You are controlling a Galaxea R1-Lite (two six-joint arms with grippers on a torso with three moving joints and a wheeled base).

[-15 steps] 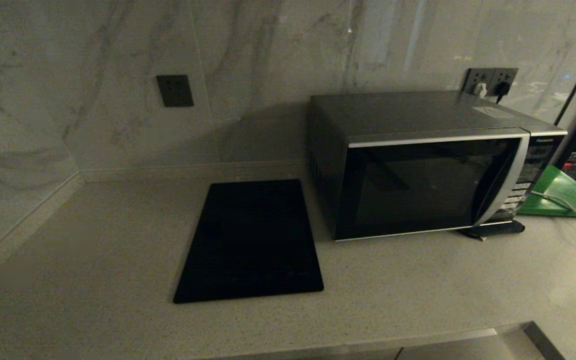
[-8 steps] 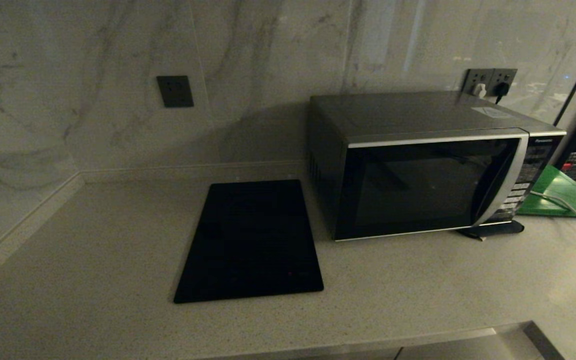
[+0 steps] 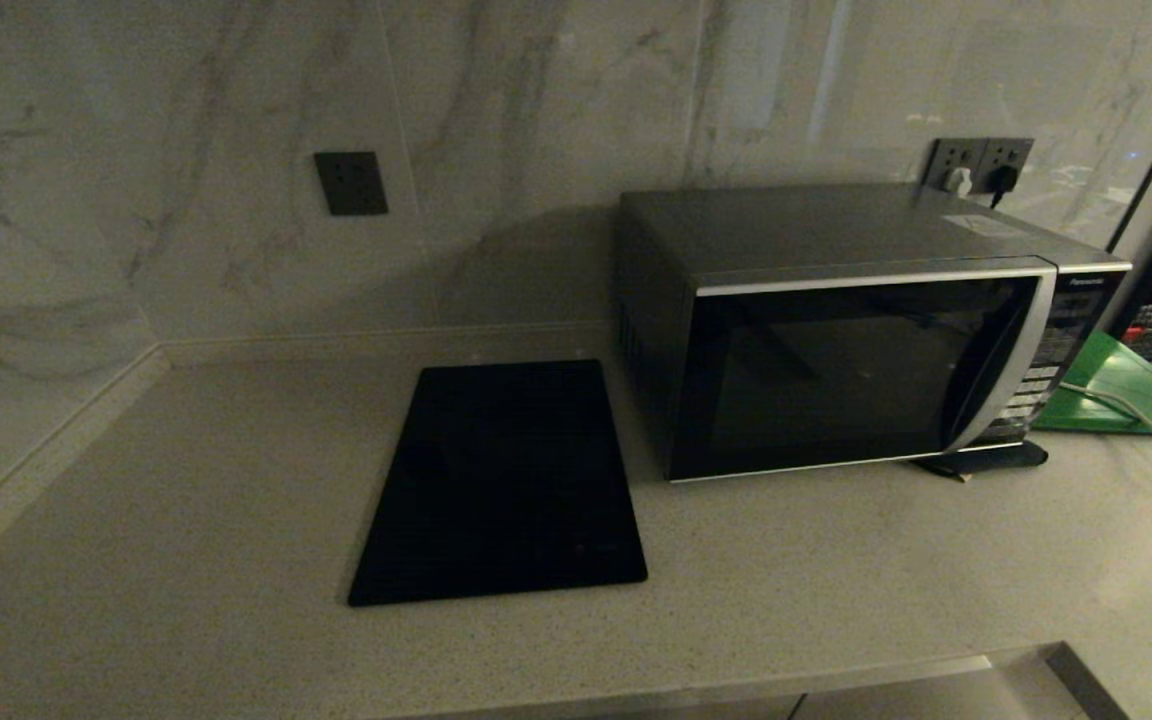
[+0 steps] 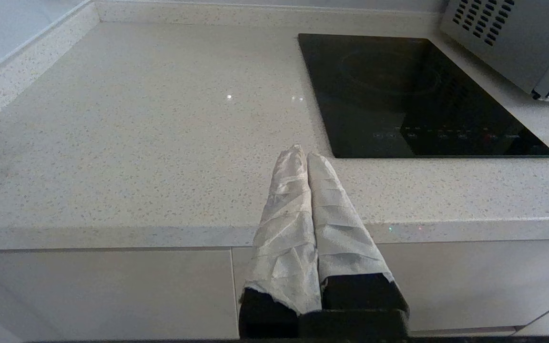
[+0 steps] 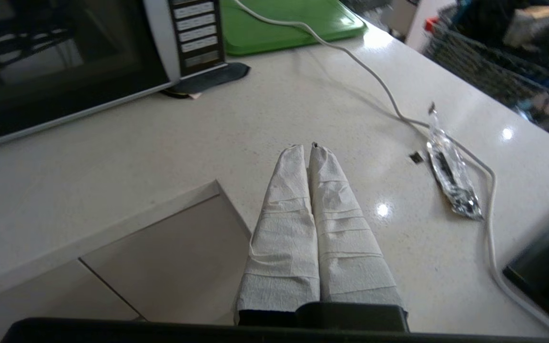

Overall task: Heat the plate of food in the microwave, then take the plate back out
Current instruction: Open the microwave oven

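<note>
The black-and-silver microwave point(image 3: 866, 330) stands at the back right of the counter with its dark glass door closed; its keypad point(image 5: 193, 33) shows in the right wrist view and its vented side point(image 4: 493, 38) in the left wrist view. No plate of food shows in any view. My left gripper point(image 4: 302, 151) hangs shut and empty over the counter's front edge, left of the black slab. My right gripper point(image 5: 305, 147) is shut and empty too, low over the counter in front of the microwave's right end. Neither arm shows in the head view.
A flat black slab point(image 3: 506, 480) lies left of the microwave. A green board point(image 3: 1126, 395) lies at its right, crossed by a white cable point(image 5: 389, 100). A foil wrapper point(image 5: 451, 176) lies beside the cable. A dark basket point(image 5: 489, 71) stands at the far right.
</note>
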